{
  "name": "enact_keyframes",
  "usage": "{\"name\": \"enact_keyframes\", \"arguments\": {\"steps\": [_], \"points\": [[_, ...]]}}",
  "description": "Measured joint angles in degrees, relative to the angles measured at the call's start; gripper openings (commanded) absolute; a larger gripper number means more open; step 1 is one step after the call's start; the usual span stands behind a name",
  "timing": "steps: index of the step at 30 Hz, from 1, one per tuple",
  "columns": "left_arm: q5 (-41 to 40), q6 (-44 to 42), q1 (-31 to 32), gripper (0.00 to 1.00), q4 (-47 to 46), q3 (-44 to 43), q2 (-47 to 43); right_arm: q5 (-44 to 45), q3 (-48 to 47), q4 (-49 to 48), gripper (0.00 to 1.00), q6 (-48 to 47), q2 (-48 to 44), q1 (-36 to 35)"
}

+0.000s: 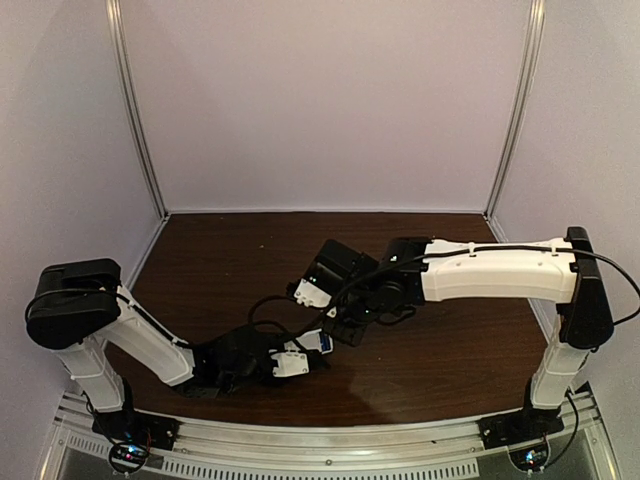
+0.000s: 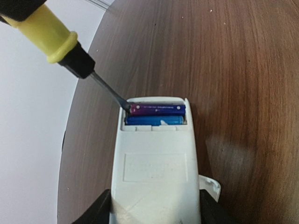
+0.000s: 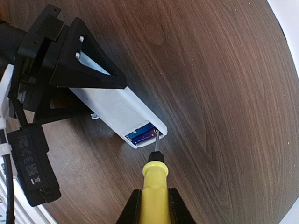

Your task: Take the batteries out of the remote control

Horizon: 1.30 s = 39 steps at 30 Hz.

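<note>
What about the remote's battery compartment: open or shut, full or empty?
Open and full. The remote control has no cover over its end, and both batteries lie inside, the screwdriver tip at one's end.

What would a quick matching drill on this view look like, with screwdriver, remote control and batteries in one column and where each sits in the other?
Things:
1. screwdriver
2. remote control
3. batteries

Places:
A. seated side by side, exposed
B. clamped between the left gripper fingers
C. handle held in the right gripper

Pairs: 1-C, 2-B, 3-A
</note>
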<state>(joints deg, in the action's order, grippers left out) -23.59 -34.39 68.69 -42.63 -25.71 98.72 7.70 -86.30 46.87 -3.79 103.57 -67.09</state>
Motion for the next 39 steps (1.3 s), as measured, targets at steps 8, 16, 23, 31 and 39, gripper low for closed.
{"name": "enact_keyframes", "arguments": {"steps": [8,16,23,31,39], "points": [[-0.37,-0.02,0.00,0.00,-0.20,0.00,0.17,-0.31,0.74,-0.44,0.00,1.42,-0.46,0.24],[-0.76,-0.02,0.00,0.00,-0.57,0.00,0.39,-0.35,1.99,-1.53,0.00,1.92,-1.11,0.26],[-1.05,-0.02,0.00,0.00,-1.05,0.00,0.72,-0.42,2.56,-1.90,0.00,2.36,-1.46,0.26],[-1.07,-0.02,0.00,0.00,-1.05,0.00,0.74,-0.46,3.45,-2.27,0.00,3.91,-2.08,0.28],[-1.25,0.00,0.00,0.00,-1.38,0.00,0.98,-0.46,3.89,-2.32,0.00,4.31,-2.29,0.28]]}}
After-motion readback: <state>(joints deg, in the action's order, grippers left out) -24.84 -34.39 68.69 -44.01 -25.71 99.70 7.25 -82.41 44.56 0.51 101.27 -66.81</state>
